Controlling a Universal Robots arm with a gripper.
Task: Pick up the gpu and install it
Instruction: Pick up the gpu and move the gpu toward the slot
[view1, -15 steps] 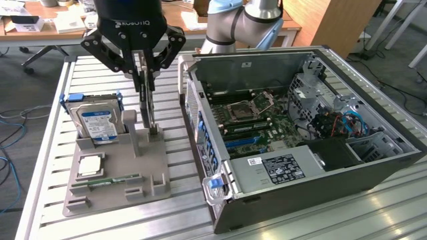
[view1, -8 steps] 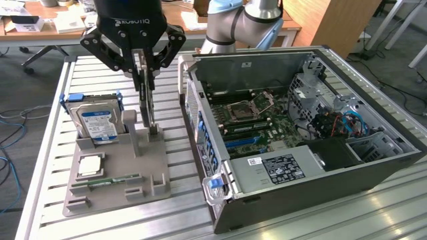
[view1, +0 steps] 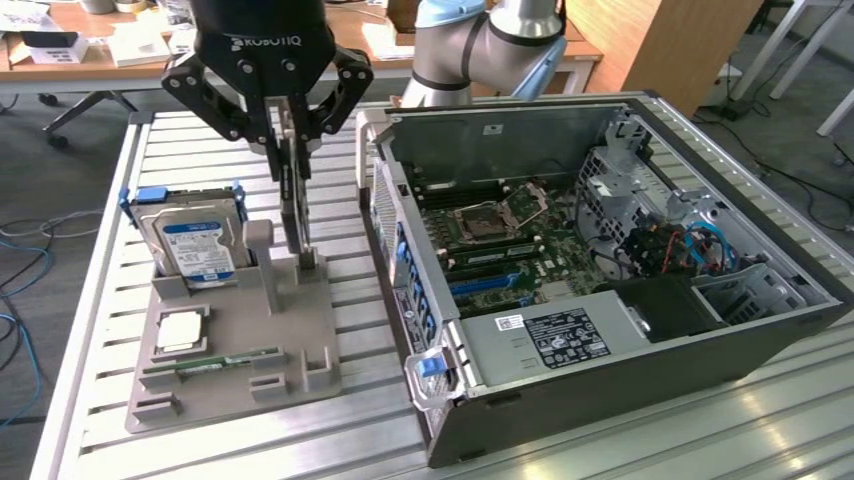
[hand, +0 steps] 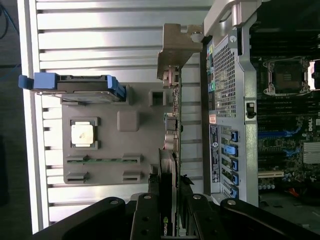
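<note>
In the exterior view the gripper (view1: 291, 150) is closed on the top edge of the gpu (view1: 304, 220). The card hangs upright straight below it over the grey holder (view1: 214, 390); pinched by so thin an edge it could swing or snag there, and I cannot tell whether its lower edge is clear of the holder. In the wrist view the gpu (hand: 170, 125) runs edge-on away from the gripper (hand: 169, 197), its silver bracket (hand: 175, 50) just beside the computer case (hand: 225, 90), which it might strike; its fan face is hidden.

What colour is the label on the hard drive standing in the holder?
Blue and white; the label shows best in the exterior view.
</note>
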